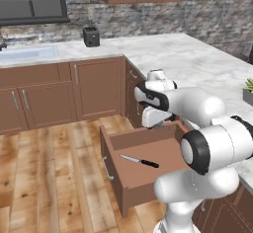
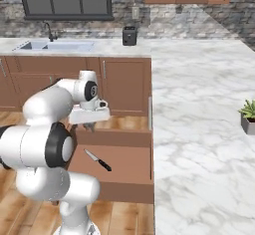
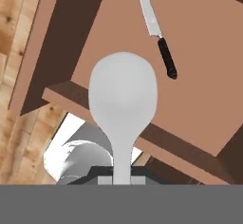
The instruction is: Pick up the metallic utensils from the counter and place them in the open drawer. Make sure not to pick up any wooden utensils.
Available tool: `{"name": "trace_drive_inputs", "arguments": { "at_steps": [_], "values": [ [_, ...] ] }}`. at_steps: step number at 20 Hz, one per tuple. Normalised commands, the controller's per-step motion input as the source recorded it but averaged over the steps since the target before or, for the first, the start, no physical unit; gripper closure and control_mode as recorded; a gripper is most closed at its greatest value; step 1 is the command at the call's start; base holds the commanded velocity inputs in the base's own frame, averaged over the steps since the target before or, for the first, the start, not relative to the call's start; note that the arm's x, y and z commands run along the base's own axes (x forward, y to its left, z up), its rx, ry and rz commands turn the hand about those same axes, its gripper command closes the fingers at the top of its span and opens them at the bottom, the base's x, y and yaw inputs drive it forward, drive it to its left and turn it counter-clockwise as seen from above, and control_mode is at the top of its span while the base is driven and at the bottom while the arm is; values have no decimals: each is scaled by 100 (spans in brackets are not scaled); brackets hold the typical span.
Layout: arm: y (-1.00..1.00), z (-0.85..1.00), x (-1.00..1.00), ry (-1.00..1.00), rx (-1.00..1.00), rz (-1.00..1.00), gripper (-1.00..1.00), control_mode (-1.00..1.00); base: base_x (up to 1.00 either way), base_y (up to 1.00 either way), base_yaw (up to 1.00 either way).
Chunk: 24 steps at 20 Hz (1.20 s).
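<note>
A grey metal spoon (image 3: 123, 95) fills the middle of the hand view, its handle running down between my fingertips; my gripper (image 2: 90, 126) is shut on it. The gripper hangs over the far side wall of the open drawer (image 1: 143, 187), close to the drawer's front panel. On the drawer's floor (image 3: 204, 76) lies a knife (image 1: 140, 161) with a silver blade and black handle, also seen as the knife (image 2: 97, 160) and the knife (image 3: 159, 33). The white marble counter (image 2: 199, 104) stretches to the right. The wooden utensils are out of view.
A small black appliance (image 2: 129, 35) stands at the back of the counter beside a sink (image 2: 57, 45). A potted plant (image 2: 247, 117) sits at the counter's right edge. Cabinet doors (image 1: 99, 89) and wooden floor (image 1: 54, 177) lie to the left of the drawer.
</note>
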Motion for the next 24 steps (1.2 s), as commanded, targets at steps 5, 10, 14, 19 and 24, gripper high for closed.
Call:
{"name": "trace_drive_inputs", "arguments": {
  "at_steps": [5,10,14,19,24],
  "values": [
    [-8,-96,0,-17,2,14,100,-100,0,0,0],
    [-26,-80,-15,-29,9,0,100,-100,0,0,0],
    [-18,-32,-11,-26,15,0,100,-100,0,0,0],
    [-4,-7,1,-8,6,0,100,-100,0,0,0],
    [11,10,45,17,-6,0,100,-100,0,0,0]
  ]
}}
